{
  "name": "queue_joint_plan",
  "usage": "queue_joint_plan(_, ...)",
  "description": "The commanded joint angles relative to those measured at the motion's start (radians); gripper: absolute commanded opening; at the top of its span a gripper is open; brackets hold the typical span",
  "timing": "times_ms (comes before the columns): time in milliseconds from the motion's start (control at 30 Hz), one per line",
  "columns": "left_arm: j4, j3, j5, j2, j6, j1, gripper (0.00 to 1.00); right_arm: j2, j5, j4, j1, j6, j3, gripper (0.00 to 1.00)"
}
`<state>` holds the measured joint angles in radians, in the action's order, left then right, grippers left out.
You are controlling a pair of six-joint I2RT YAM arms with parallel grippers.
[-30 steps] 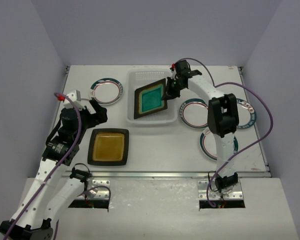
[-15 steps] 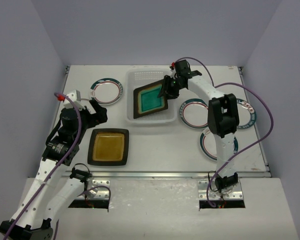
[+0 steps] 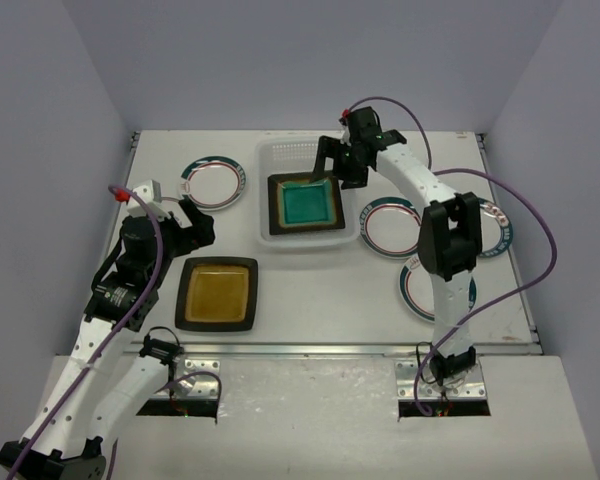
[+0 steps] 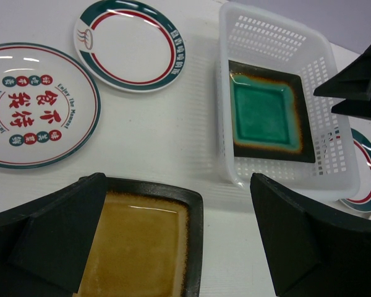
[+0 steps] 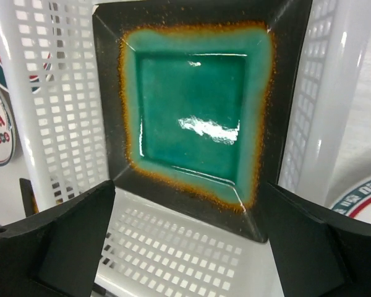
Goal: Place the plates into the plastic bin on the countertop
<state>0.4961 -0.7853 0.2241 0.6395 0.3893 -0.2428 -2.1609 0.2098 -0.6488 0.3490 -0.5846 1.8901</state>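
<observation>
Top external view: one plate binned, the rest left to do

Left gripper (image 3: 195, 224) hovers with jaws wide apart and nothing held. The amber square plate (image 3: 218, 293) lies flat on the countertop (image 3: 310, 285), just below and near-side of it. In the left wrist view that plate sits between and under the spread fingers, not touched. Beyond it are a red-patterned round plate (image 4: 31, 102) and a green-red banded round plate (image 4: 133, 43), both outside the bin.

Centre: the plastic bin (image 3: 280, 156) holds the teal square plate (image 3: 307, 204), which lies flat on the bin floor, so that one looks done.

Right gripper (image 3: 337, 163) is over the bin's far right corner, jaws open wide and empty. The teal plate is below it, apart.

Right: three banded round plates (image 3: 388, 228) are on the countertop. Six plates look left to place.
</observation>
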Motion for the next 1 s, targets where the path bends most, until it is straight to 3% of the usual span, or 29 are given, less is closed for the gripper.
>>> queue_joint_plan(0,-0.048,-0.002,0.0,-0.004,-0.013,-0.009,1.0,0.085,-0.086,-0.033,0.026,0.032,0.083,0.99)
queue_joint_plan(267,0.0,-0.017,0.161,0.037,0.069,-0.009,1.0,0.272,-0.155,-0.052,0.1,0.089,0.066,0.99)
queue_joint_plan(433,0.14,-0.066,0.253,0.158,0.186,0.007,1.0,0.606,-0.017,0.118,0.131,0.078,-0.32,0.99)
queue_joint_plan(600,0.318,-0.113,0.097,0.322,0.202,0.172,1.0,0.887,0.099,0.205,0.129,0.134,-0.648,0.99)
queue_joint_plan(733,0.343,-0.095,0.069,0.437,0.203,0.216,1.0,0.991,0.175,0.271,0.123,0.158,-0.852,0.99)
queue_joint_plan(867,0.359,-0.093,0.028,0.569,0.221,0.286,1.0,1.026,0.347,0.342,0.074,0.149,-0.928,0.99)
queue_joint_plan(967,0.275,-0.062,-0.169,0.606,0.167,0.356,1.0,1.027,0.502,0.423,0.024,0.152,-0.989,0.99)
